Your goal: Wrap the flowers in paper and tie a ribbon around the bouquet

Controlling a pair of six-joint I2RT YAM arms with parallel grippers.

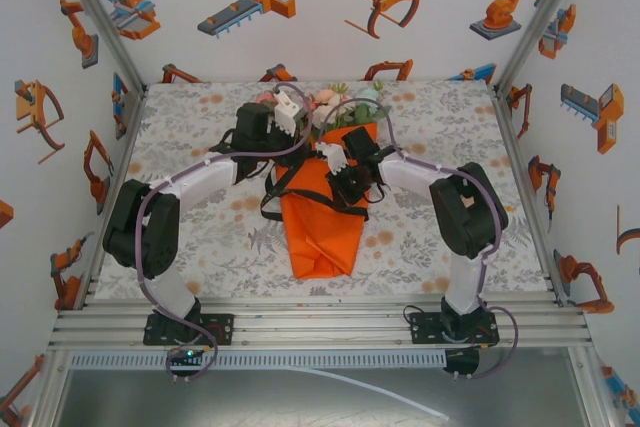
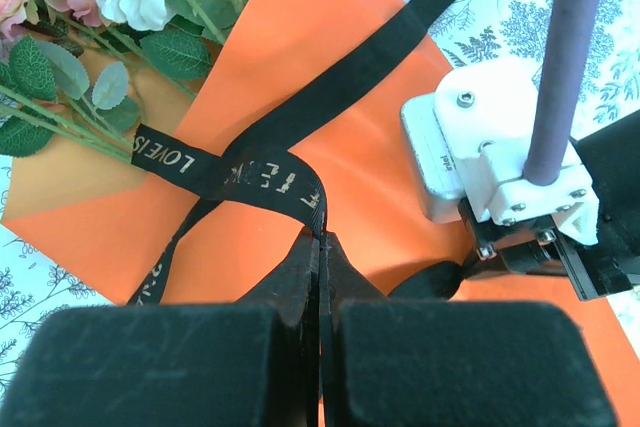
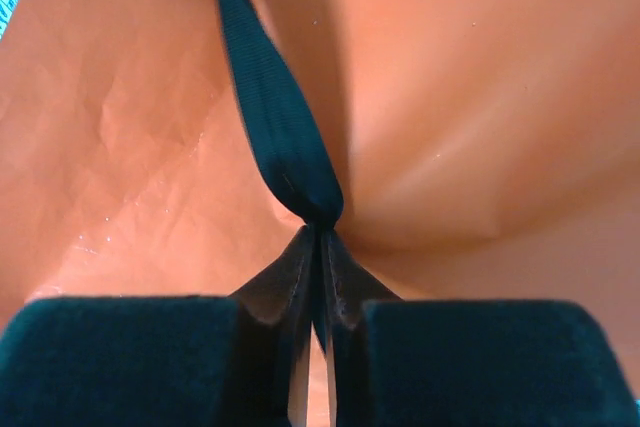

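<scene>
While both arms lean in over the middle of the table point(image 1: 200, 247), the bouquet point(image 1: 320, 227) lies flat on the patterned cloth. Its pointed end faces the arm bases and the flowers point(image 1: 335, 102) face the far edge.

Left wrist view:
- Left claw point(image 2: 322, 245) is pressed narrow, its fingertips pinching a fold of the black ribbon point(image 2: 330, 97).
- The ribbon crosses over itself on the orange paper point(image 2: 290, 37) just ahead of the fingertips. One band runs up and right towards the paper's far corner. Another runs left across the green stems and carries pale lettering, partly legible as "LOVE IS". A third length drops off to the lower left.
- White and pink blooms with green leaves sit at the upper left, their stems lying on the paper and passing under the lettered band.
- The right arm's white wrist housing point(image 2: 470, 137) stands close on the right above the paper, with a grey-purple cable point(image 2: 570, 47) rising from it.

Right wrist view:
- Right claw point(image 3: 318, 239) is closed to a thin slit and grips one end of a ribbon strand, which twists where it enters the fingertips.
- The strand runs up and left, away from the claw, over the creased orange sheet.

Top view: black ribbon loops spread across the upper part of the cone, between the two wrists.
</scene>
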